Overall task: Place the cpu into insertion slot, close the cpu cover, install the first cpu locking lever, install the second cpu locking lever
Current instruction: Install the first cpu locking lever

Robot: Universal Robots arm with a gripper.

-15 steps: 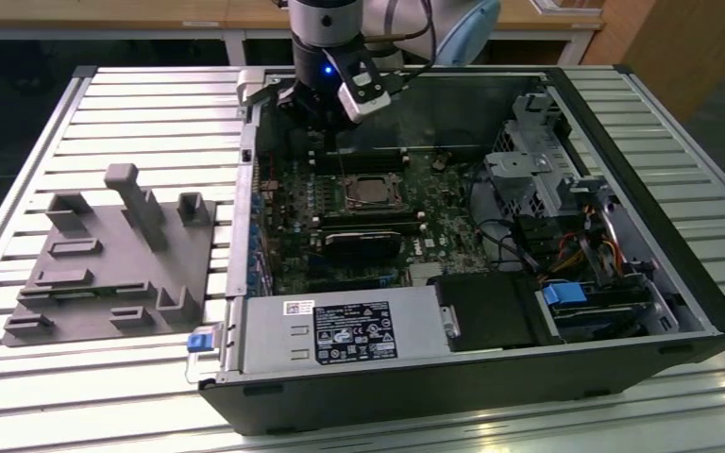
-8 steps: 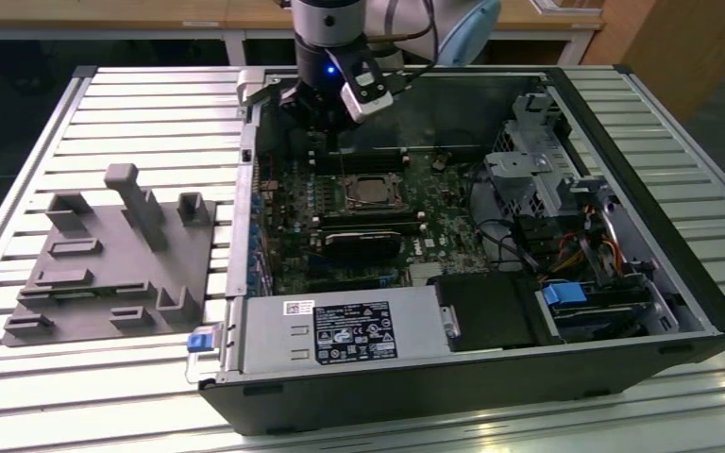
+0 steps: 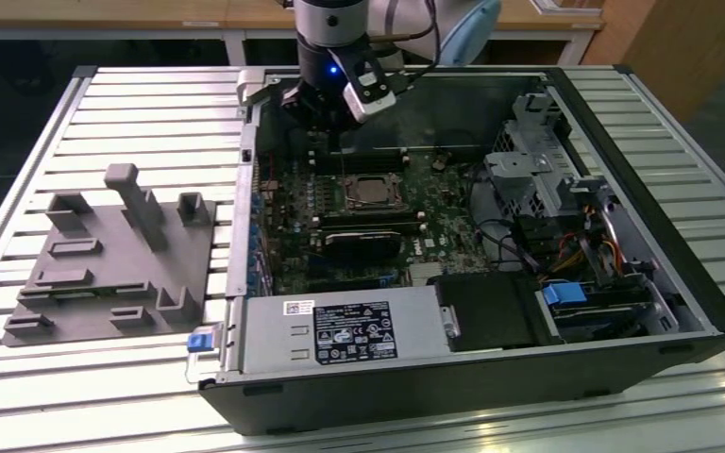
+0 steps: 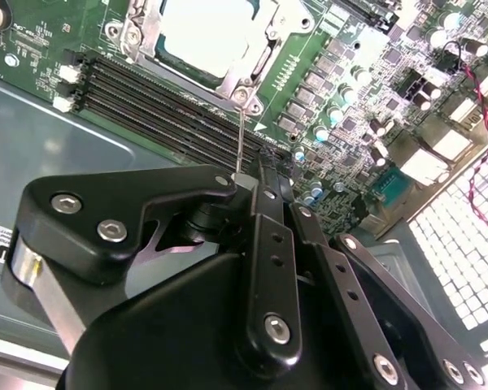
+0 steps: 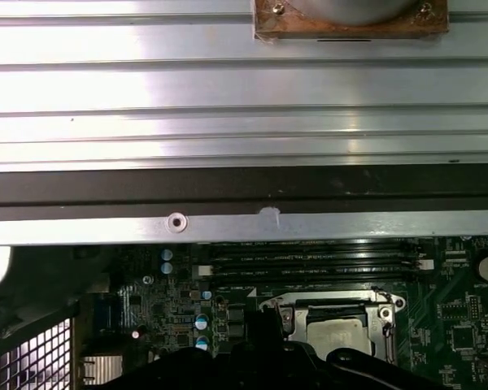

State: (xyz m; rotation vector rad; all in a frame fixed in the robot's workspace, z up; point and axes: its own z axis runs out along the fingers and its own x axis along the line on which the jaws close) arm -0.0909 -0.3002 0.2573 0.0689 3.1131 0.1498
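- On the slatted worktop (image 3: 148,104), exterior view: looking down into an open computer case (image 3: 702,311) lying flat, with a grey fixture block (image 3: 110,255) sitting just beside it toward the exterior view's left.
- Same view: finding the gripper (image 3: 321,132) hanging inside the case near its far wall, above the motherboard (image 3: 445,222). Finding the cpu (image 3: 369,193) sitting near the board's middle, apart from the gripper.
- Second wrist view: seeing the tip of a thin wire locking lever (image 4: 240,138) at closed black fingers (image 4: 268,244), the lever standing up from a corner of the insertion slot (image 4: 246,96).
- Same view: seeing the cpu lying in the slot, silver top up, with the cpu cover (image 4: 264,57) lying flat around it. Seeing the long memory slots (image 4: 163,101) running between slot and gripper.
- First wrist view: looking across the worktop's slats and the case's wall rim onto the board. Finding the cpu sitting in the slot inside the cover frame, the memory slots running just beside it, and the gripper's dark body crossing in front of the slot.
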